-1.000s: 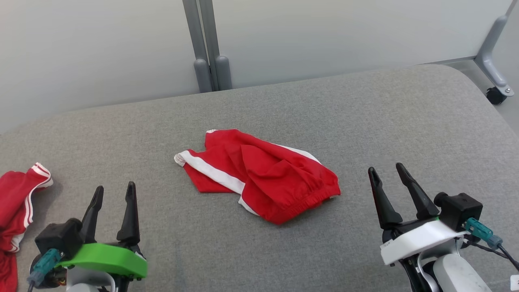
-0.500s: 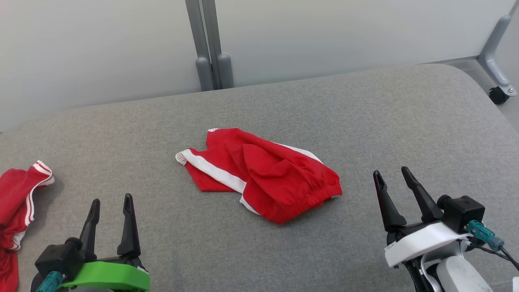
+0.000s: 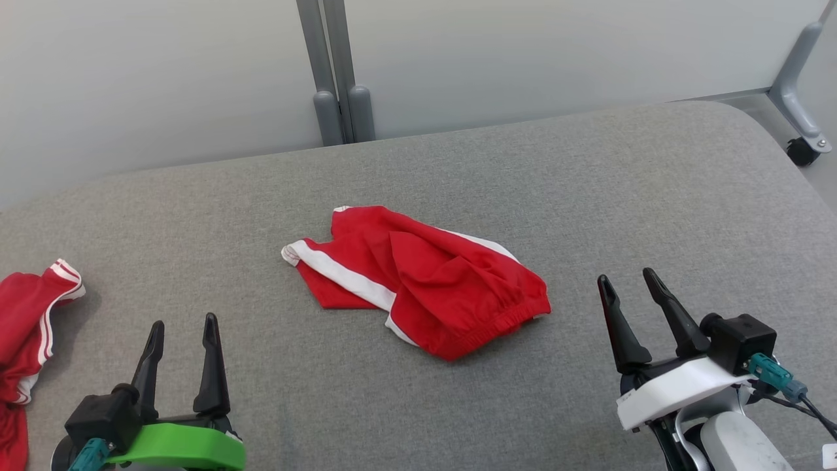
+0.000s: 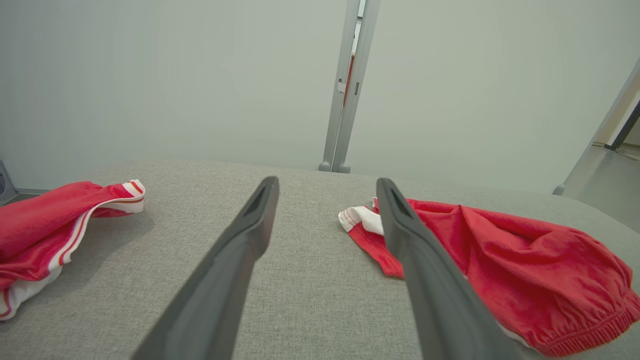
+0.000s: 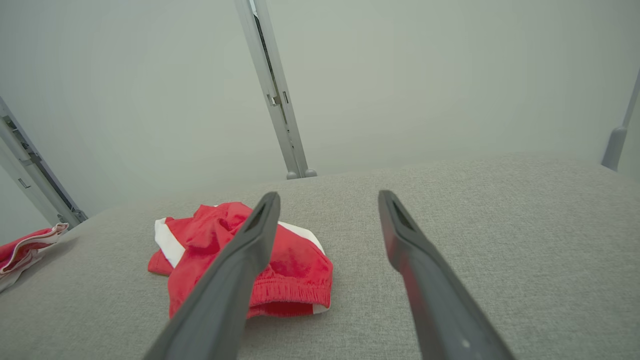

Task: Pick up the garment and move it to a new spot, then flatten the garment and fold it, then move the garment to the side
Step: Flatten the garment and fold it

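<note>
Nearest to you, at the lower left of the head view, the left gripper [image 3: 184, 320] on its green collar has its two long dark fingers spread wide, and nothing is between them. At the lower right, the right gripper [image 3: 624, 275] on its white collar is spread wide in the same way and also holds nothing. Both are over the grey woven fabric surface [image 3: 588, 196] and touch no cloth.

A little farther, between the two grippers, you see the crumpled red garment with white side stripes [image 3: 425, 281], near the middle of the surface. It lies bunched, with the elastic waistband toward the near right and a white-edged corner pointing left. In the left wrist view it lies to the right, partly behind the right finger; in the right wrist view it lies to the left.

At the far left edge, a second red cloth with thin white stripes [image 3: 29, 320] lies well apart from the garment.

Behind the surface stand pale grey wall panels [image 3: 163, 78] with a grey metal post [image 3: 333, 72] between them. At the far right is a small black caster wheel [image 3: 801, 152].
</note>
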Robot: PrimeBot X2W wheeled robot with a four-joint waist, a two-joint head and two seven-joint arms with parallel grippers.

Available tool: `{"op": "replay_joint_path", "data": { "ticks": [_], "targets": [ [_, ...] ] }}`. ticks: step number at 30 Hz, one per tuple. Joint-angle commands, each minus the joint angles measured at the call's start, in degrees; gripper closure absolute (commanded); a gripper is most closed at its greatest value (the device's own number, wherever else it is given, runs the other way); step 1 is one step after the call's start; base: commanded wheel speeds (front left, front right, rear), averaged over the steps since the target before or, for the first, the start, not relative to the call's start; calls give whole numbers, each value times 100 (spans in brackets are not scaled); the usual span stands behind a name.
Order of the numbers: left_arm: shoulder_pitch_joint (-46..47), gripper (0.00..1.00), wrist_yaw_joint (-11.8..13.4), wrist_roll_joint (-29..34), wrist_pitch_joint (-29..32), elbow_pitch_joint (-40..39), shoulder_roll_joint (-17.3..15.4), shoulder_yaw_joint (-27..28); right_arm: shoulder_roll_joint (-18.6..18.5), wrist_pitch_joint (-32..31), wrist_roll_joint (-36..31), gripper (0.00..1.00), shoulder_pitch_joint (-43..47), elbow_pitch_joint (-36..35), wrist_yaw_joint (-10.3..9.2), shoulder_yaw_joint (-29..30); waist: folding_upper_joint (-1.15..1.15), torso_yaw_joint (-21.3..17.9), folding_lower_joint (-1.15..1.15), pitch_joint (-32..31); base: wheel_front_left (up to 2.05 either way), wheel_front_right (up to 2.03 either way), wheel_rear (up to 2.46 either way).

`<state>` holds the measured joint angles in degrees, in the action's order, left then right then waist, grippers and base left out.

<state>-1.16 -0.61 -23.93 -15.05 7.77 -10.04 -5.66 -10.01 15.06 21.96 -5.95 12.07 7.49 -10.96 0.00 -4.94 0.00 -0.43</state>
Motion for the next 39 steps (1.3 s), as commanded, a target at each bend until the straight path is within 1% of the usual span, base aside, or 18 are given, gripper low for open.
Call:
{"op": "replay_joint_path", "data": {
  "ticks": [1,5,8,11,14,18,21,26,32,37,38,39],
  "targets": [
    [37,0,-40,86,-18,32,19,35,-6,15,-43,0,-33,20,0,-11,0,7,0,5,0,0,0],
    [64,0,-78,171,-18,84,58,84,-45,15,-10,0,-47,78,0,-140,0,33,0,10,0,0,0],
    [89,0,-95,239,-18,94,85,104,-124,-113,155,0,-67,156,0,-481,0,94,0,14,0,0,0],
    [105,0,-112,303,-18,100,115,117,-187,-500,480,0,-85,215,0,-974,0,211,0,19,0,0,0],
    [122,0,-126,358,-18,102,142,136,-288,-1022,934,0,-126,274,-1,-1482,0,400,0,35,0,0,0],
    [122,0,-157,411,-11,109,174,150,-329,-1486,1336,0,-198,391,0,-1801,0,688,0,81,0,0,0],
    [141,0,-194,416,-11,118,212,152,-334,-1665,1454,0,-338,530,0,-1843,0,887,0,141,0,0,0],
    [196,0,-250,438,-11,167,243,160,-245,-1767,1362,0,-536,935,-1,-1834,0,1169,0,233,0,0,0],
    [245,0,-302,484,-11,225,276,180,-51,-1596,1336,0,-763,1465,0,-1806,0,1387,0,311,0,0,0],
    [271,0,-340,499,-12,258,282,224,31,-1329,1190,0,-910,1783,0,-1781,0,1465,0,345,0,0,0],
    [279,0,-339,502,-12,261,285,237,32,-1274,1146,49,-943,1829,0,-1786,0,1468,0,349,0,0,0],
    [282,0,-344,501,-12,267,288,248,31,-1240,1136,62,-962,1856,0,-1785,0,1464,0,349,0,0,0]
  ]
}}
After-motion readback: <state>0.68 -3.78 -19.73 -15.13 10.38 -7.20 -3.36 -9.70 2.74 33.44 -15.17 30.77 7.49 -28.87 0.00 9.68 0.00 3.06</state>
